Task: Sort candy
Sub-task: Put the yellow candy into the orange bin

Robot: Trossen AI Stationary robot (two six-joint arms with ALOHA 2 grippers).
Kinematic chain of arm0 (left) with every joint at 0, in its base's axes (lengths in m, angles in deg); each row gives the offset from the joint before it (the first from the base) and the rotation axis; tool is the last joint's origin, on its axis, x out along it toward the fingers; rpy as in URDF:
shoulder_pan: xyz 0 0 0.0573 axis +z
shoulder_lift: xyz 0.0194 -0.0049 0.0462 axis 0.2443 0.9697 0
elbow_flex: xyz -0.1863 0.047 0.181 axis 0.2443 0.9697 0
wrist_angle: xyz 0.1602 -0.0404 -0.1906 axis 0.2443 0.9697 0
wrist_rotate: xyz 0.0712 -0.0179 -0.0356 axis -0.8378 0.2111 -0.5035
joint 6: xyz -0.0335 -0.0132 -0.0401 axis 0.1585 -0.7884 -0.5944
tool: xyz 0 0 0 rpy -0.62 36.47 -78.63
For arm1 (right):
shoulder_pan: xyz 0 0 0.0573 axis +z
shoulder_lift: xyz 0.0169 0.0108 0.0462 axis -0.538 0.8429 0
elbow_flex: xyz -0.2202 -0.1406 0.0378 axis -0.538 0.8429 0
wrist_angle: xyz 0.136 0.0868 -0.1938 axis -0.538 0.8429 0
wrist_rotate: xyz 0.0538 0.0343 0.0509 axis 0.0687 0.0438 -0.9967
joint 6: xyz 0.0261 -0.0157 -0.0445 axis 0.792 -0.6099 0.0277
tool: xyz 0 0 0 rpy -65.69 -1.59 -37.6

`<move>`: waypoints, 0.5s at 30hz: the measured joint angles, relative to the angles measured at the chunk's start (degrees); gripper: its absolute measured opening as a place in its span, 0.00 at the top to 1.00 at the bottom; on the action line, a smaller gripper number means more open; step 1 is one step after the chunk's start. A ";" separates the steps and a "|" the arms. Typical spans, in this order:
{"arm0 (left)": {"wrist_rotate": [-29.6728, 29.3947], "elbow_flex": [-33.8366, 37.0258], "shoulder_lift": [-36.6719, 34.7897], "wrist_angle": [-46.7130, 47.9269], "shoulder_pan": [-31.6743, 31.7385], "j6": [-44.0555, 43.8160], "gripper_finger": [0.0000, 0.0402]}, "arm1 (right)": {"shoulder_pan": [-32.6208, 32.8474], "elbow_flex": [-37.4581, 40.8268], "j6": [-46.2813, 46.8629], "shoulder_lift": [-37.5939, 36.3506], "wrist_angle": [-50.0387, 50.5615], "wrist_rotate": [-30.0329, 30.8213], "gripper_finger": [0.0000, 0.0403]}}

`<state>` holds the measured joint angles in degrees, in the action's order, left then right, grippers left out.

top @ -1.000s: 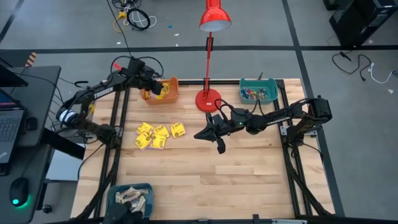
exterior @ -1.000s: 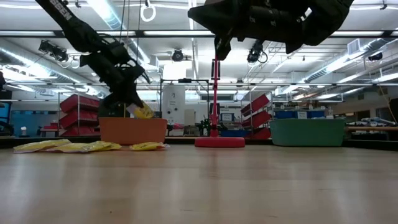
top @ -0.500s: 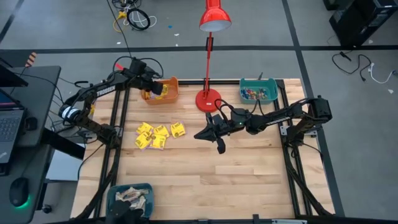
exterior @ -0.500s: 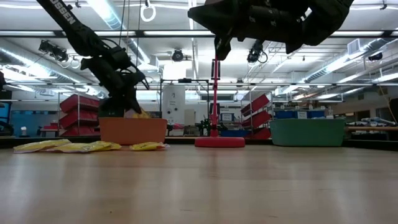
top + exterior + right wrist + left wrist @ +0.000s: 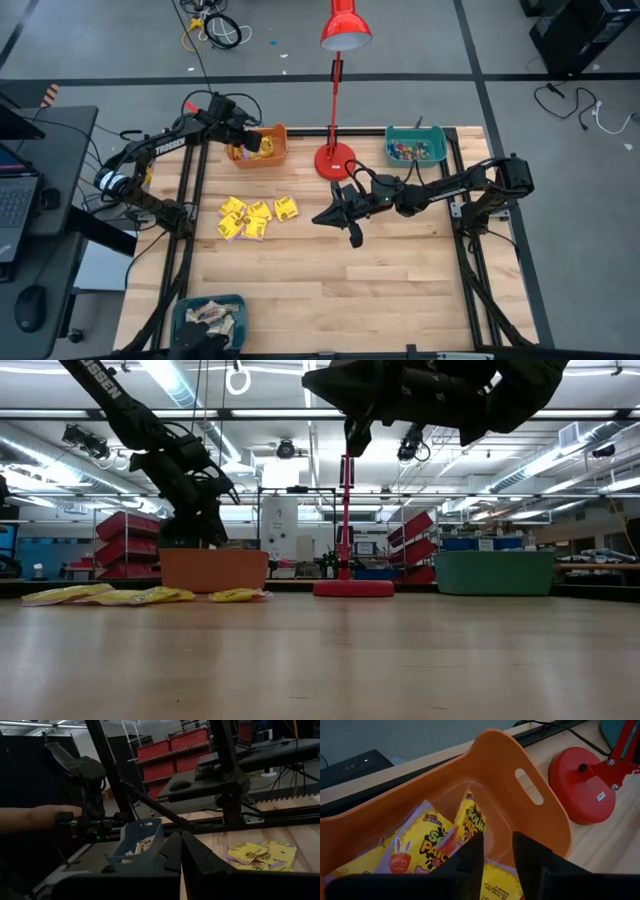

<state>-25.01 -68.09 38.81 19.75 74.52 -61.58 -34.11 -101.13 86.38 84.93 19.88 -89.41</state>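
Hovering over the orange bin (image 5: 266, 146) at the far left of the table (image 5: 400, 280), the left gripper (image 5: 496, 851) points down into it with its jaws a small way apart and nothing between them. Straight below those jaws lie several yellow candy packets (image 5: 427, 842), one of them standing on edge against the bin's inner wall just beyond the fingertips (image 5: 470, 857). In the low view the same gripper (image 5: 200, 525) sits just above the bin's rim (image 5: 213, 570).

Nearer than the left jaws, on the bare wood, a loose cluster of yellow packets (image 5: 255, 215) lies flat, well apart from the bin. A red lamp (image 5: 335, 155) stands just beside the bin, to the right of the left jaws.

The right gripper (image 5: 352, 232) hangs over the middle of the table, held high, its jaws pressed together and holding nothing. Behind it and to its right sits a teal bin (image 5: 417, 147) with small coloured sweets (image 5: 405, 152) inside. A blue bin (image 5: 210, 318) of pale wrapped bars (image 5: 213, 318) rests at the near left edge, far from both sets of jaws. In the right wrist view a person's hand (image 5: 37, 816) shows beyond the table.
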 joint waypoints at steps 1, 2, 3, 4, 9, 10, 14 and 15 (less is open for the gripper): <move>0.02 -0.14 -0.14 0.30 0.00 0.10 0.73 | 0.00 0.00 0.00 0.00 0.00 0.01 1.00; 0.02 -0.60 -0.33 1.09 0.00 0.34 0.73 | 0.00 -0.01 0.00 0.00 0.00 0.01 1.00; 0.04 -1.36 -0.69 1.86 0.00 0.79 0.73 | 0.00 -0.02 0.00 0.00 0.00 0.01 1.00; 0.09 -2.34 -1.11 2.52 0.00 1.48 0.73 | 0.00 -0.02 0.00 0.00 0.00 0.01 1.00; 1.75 -8.79 -3.36 9.81 -0.01 3.53 0.73 | 0.00 -0.04 -0.02 0.00 0.66 3.04 1.00; 2.71 -10.21 -4.12 11.08 -0.15 4.16 0.73 | 0.00 -0.04 -0.36 0.00 1.48 4.37 1.00; 4.95 -13.06 -8.72 13.42 -2.43 4.84 0.73 | 0.00 -0.20 -1.51 0.04 6.70 10.81 1.00; 5.01 -13.11 -10.33 13.44 -3.34 4.87 0.73 | 0.00 -0.55 -1.76 0.04 8.81 12.66 1.00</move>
<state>-20.01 -81.20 28.47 33.19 71.18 -56.70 -34.11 -101.68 84.62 84.98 28.69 -76.75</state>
